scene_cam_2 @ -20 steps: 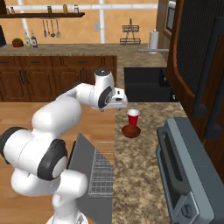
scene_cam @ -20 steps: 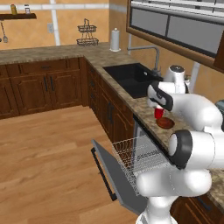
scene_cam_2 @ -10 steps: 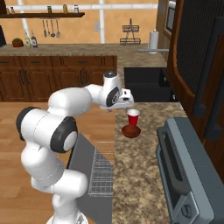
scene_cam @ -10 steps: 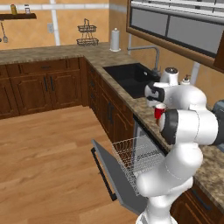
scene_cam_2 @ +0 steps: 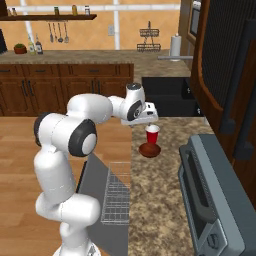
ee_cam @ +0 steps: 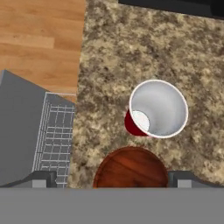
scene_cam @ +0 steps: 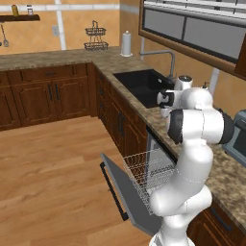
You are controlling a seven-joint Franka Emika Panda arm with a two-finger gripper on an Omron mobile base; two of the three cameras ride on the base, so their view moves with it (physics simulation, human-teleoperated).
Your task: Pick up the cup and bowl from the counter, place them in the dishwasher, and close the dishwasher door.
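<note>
Still pre-grasp: nothing loaded, dishwasher door (scene_cam: 126, 192) down.
Left base view: rack centre-bottom looks bare. Right base view: gripper (scene_cam_2: 146, 118) hovers over cup (scene_cam_2: 152, 134) and bowl (scene_cam_2: 149, 149), touching, mid-frame on counter (scene_cam_2: 160, 195). Hand view: jaws fully spread, holding nothing; cup upright, axis vertical, mouth facing camera right of centre, bowl at bottom.

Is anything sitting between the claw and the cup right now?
Nothing visible does. The open claw hangs above the counter, with the cup upright just ahead and the bowl between its fingertips below. Bowl and cup sit close together, so a descent onto the cup could brush the bowl.
</note>
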